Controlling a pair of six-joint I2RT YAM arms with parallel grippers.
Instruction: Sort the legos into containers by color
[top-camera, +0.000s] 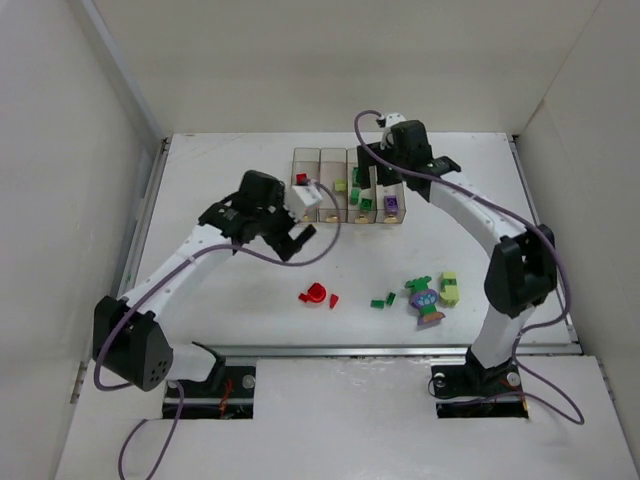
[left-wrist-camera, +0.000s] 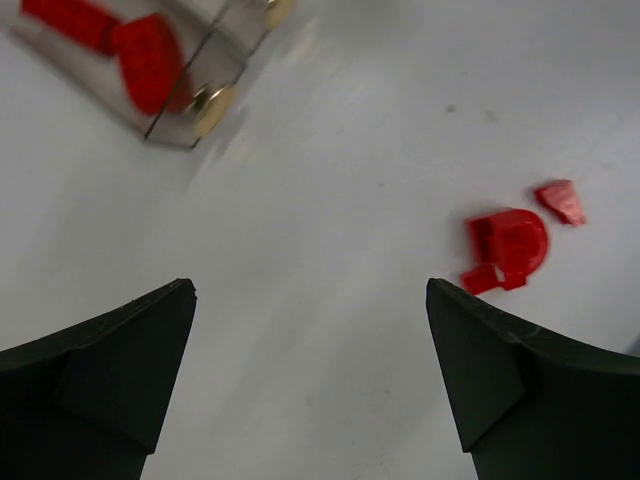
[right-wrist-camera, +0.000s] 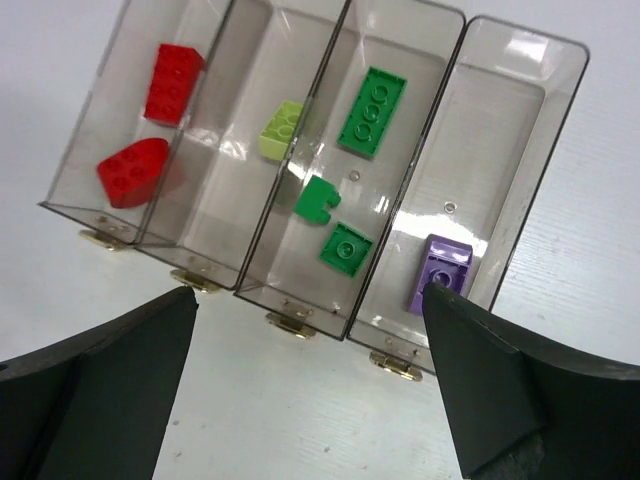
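Can't make out a single word, number, logo or label anywhere in these views, tbh.

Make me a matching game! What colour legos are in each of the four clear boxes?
Bins, left to right in the right wrist view:
1. first bin
2. second bin
3. third bin
4. fourth bin

Inside:
A. green bricks
B. purple brick
C. red bricks
D. lime brick

Pairs: 1-C, 2-D, 3-A, 4-B.
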